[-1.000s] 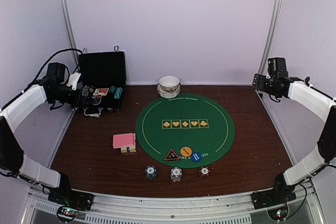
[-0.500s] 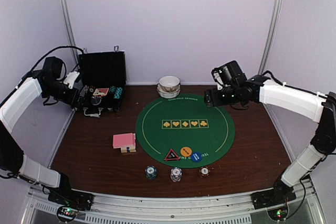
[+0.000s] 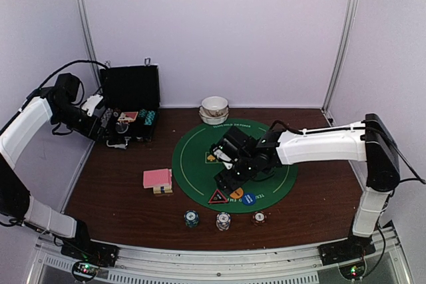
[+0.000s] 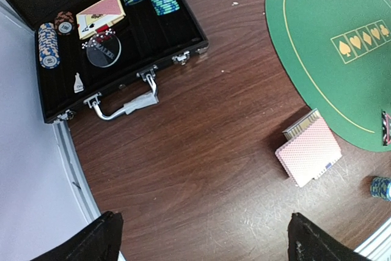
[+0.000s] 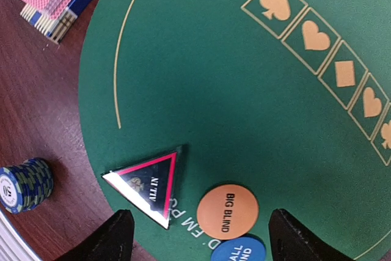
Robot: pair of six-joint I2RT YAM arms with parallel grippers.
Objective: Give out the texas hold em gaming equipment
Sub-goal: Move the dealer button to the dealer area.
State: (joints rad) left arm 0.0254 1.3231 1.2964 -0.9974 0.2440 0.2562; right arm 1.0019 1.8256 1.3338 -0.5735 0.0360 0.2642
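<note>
On the green mat (image 3: 200,144), near its front edge, lie a red-rimmed triangle marker (image 3: 217,197), an orange disc (image 3: 235,193) and a blue disc (image 3: 249,199). My right gripper (image 3: 226,179) hovers open just above them. In the right wrist view its gripper (image 5: 204,235) straddles the triangle marker (image 5: 146,184) and the orange disc (image 5: 227,212), holding nothing. Pink-backed cards (image 3: 157,178) sit left of the mat. Teal (image 3: 192,218), white (image 3: 223,221) and brown (image 3: 259,217) chip stacks stand in front. My left gripper (image 3: 106,121) is open over bare wood (image 4: 204,236).
An open black case (image 3: 128,108) with more chips and cards sits at the back left, under the left arm. Stacked white bowls (image 3: 214,108) stand at the mat's far edge. The cards (image 4: 308,151) also show in the left wrist view.
The right arm swung from the far right in over the mat and down to its front edge, its jaws narrowing a little. The left arm barely shifted.
</note>
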